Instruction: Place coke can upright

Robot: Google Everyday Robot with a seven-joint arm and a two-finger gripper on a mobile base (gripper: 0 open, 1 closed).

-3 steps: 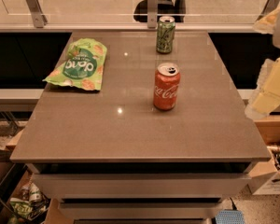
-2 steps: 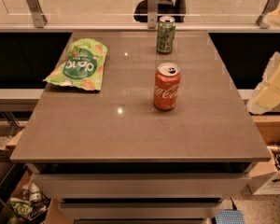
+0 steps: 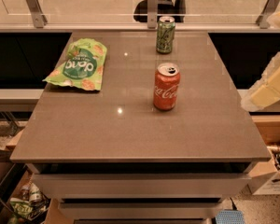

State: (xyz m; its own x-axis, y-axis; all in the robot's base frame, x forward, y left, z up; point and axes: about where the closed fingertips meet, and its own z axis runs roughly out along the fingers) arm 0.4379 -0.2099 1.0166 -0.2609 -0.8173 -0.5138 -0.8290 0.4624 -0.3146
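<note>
The coke can point(image 3: 166, 86) is red with white script and a silver top. It stands upright near the middle of the brown table point(image 3: 130, 134), with nothing touching it. My gripper is partly in view. Only a pale, cream-coloured part of it shows at the right edge, beyond the table's right side and well clear of the can.
A green can point(image 3: 165, 34) stands upright at the table's far edge, behind the coke can. A green snack bag point(image 3: 78, 64) lies flat at the far left. A glass railing with metal posts point(image 3: 151, 6) runs behind the table. Boxes and clutter sit on the floor on both sides.
The pale gripper parts at the right edge have turned slightly. The coke can, the green can and the bag have not moved.
</note>
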